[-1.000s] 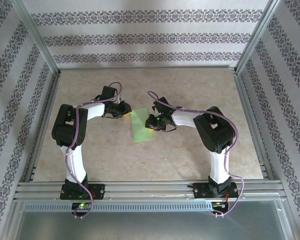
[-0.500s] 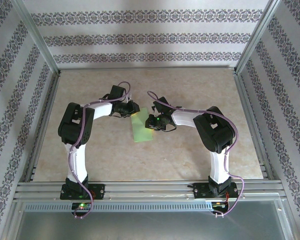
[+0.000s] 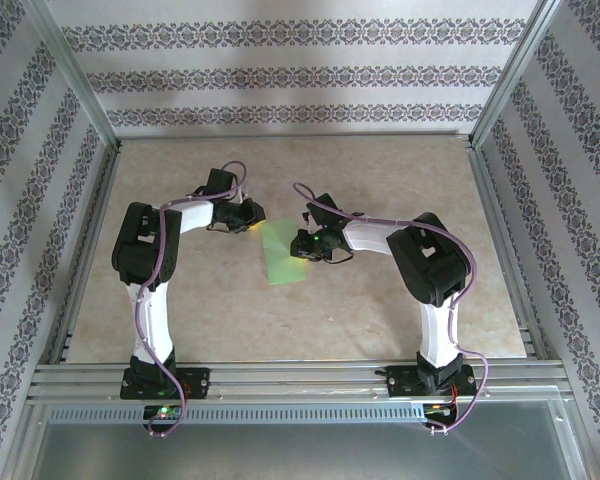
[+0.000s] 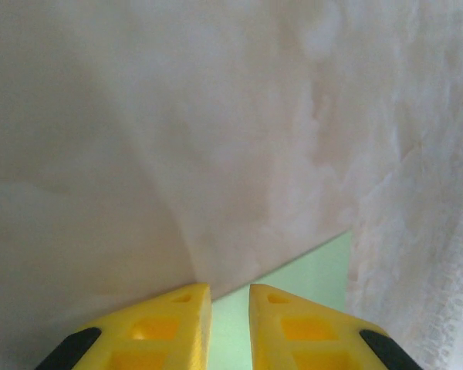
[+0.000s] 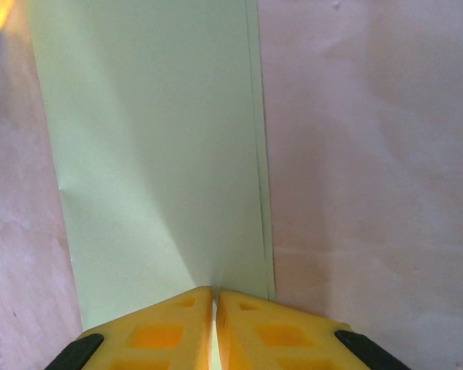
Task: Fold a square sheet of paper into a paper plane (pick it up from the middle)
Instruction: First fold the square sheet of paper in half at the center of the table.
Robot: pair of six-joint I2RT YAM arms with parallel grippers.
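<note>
The square sheet of paper lies on the table folded into a narrow light green strip, with its doubled edges along the right side in the right wrist view. My left gripper sits low at the strip's far left corner. Its yellow fingers stand almost together, and green paper shows through the thin slit under them. My right gripper is at the strip's right edge, slightly open, with its tips down on the paper just inside the doubled edge. Nothing is lifted.
The beige marbled tabletop is bounded by metal rails and patterned wallpaper walls. Both arms bend inward over the middle of the table, elbows out to the sides. Open tabletop lies behind and in front of the strip.
The left arm reached right over the strip's far end half a second ago, then drew back left to the corner. The right arm and the paper have stayed still.
</note>
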